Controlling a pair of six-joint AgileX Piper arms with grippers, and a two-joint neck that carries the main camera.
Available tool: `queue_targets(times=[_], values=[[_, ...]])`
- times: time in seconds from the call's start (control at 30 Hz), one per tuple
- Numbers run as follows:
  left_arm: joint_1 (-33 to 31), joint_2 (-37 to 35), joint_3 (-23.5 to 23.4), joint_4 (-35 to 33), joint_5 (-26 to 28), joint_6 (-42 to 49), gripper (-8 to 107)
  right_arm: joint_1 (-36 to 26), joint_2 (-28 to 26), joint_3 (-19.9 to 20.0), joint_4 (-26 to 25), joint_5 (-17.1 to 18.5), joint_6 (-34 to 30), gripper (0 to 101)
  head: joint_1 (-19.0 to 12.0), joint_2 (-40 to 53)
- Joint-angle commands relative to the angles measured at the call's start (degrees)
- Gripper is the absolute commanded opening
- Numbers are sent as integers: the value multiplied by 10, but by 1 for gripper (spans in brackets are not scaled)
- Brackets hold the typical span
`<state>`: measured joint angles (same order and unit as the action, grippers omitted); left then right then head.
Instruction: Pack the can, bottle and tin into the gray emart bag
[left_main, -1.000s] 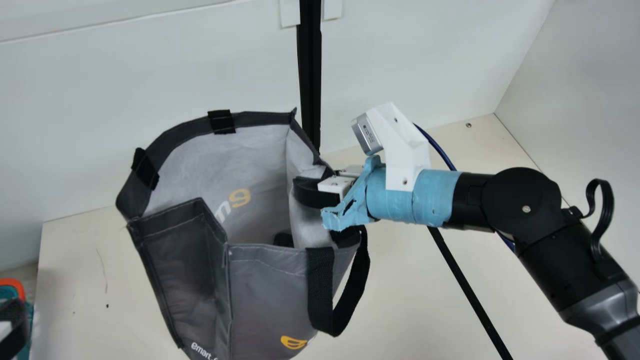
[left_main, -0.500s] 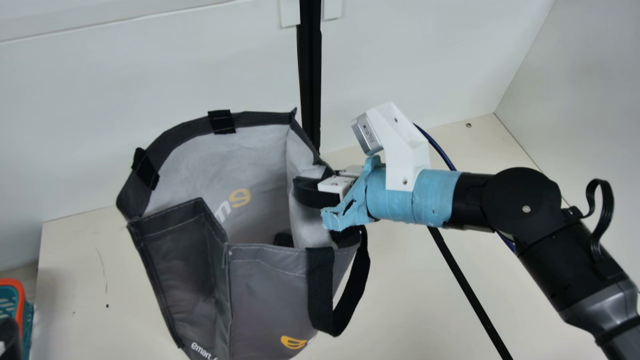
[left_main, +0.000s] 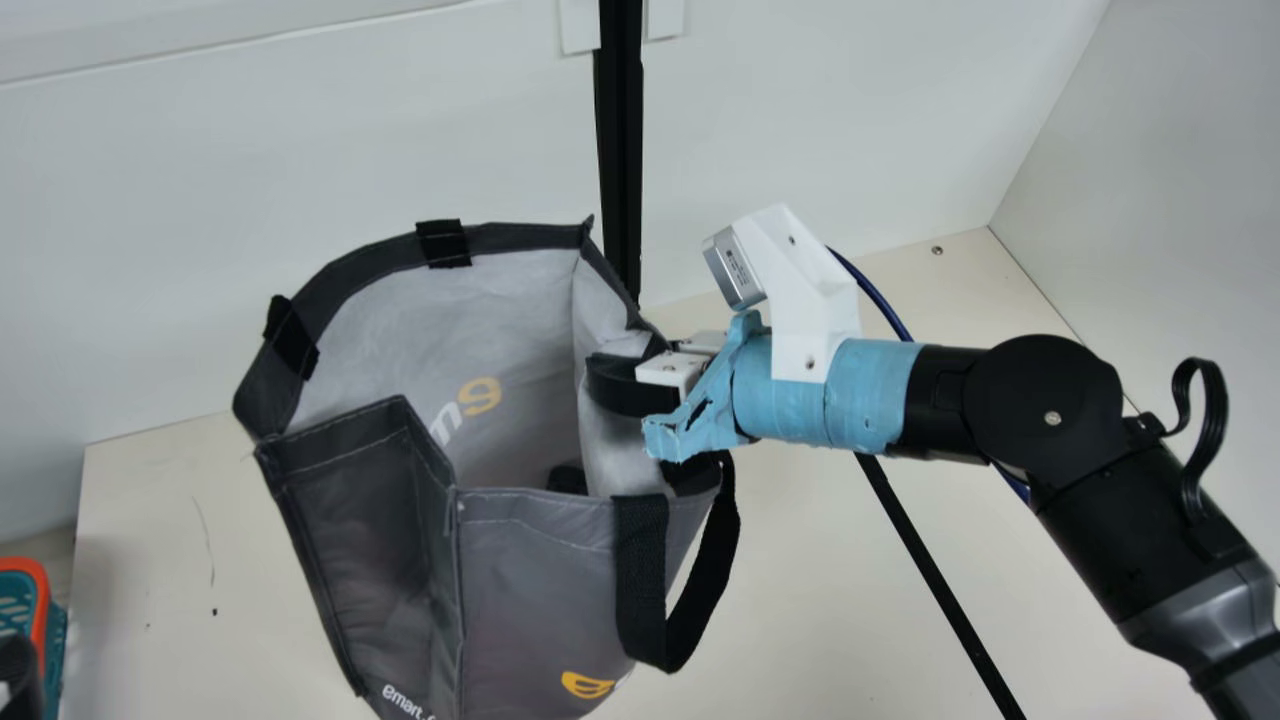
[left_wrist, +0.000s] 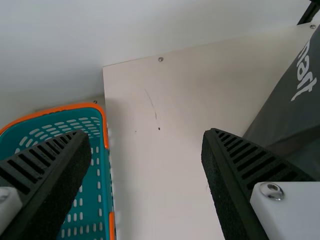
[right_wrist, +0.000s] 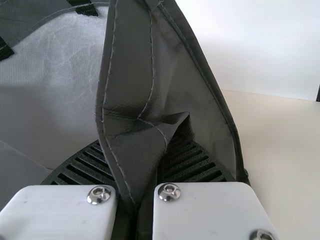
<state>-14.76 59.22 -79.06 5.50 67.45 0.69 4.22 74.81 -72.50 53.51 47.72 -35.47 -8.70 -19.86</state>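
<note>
The left gripper (left_wrist: 145, 137) had its ribbed fingers spread wide with nothing between them, a gap likely meant to straddle the next item. Near it, in the left wrist view, was the teal plastic basket (left_wrist: 102, 120) with its orange rim, presumably put at the table's side so that goods lay within that arm's reach. Farther in was the gray emart bag (left_main: 540, 600), its mouth gaping toward the camera, a black webbing handle (left_main: 641, 590) hanging outside, where it would not snag a load. Inside sat a dark shape (left_main: 567, 480), too little exposed to name. At the bag's far right, the right gripper (right_wrist: 134, 167) pinched a fold of the side panel near the rim, probably to stop the soft mouth from collapsing during packing
</note>
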Motion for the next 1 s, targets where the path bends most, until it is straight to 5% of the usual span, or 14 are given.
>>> queue_targets(times=[0.0, 0.97], values=[[0, 0, 0, 0, 0, 0, 90, 3, 0, -4, -5, 0, 7, 0, -13, -1], [0, 0, 0, 0, 0, 0, 90, -67, 12, -73, -143, 13, 48, 0, -13, -1]])
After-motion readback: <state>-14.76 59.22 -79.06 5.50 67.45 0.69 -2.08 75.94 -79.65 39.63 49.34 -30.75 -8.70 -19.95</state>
